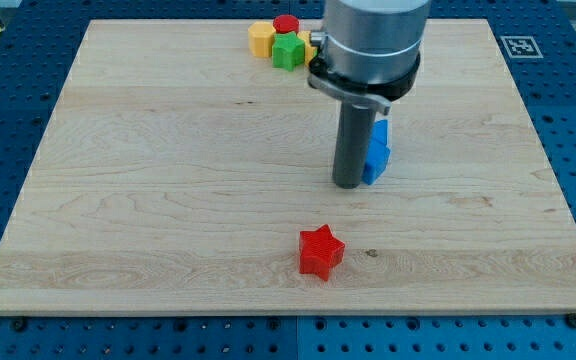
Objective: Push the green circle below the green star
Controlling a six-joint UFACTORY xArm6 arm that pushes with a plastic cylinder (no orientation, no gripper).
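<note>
One green block [288, 51] lies near the view's top edge, left of the arm; I cannot make out its exact shape. No second green block shows, and the arm's body hides the board just right of it. My tip [348, 186] rests on the board near the middle, well below the green block. A blue block [376, 151] sits against the rod's right side.
A yellow hexagon [260, 38] and a red circle [286, 23] crowd the green block at the view's top. A sliver of another yellow block [311, 47] shows at the arm's edge. A red star [320, 252] lies below my tip, near the wooden board's [148, 200] bottom edge.
</note>
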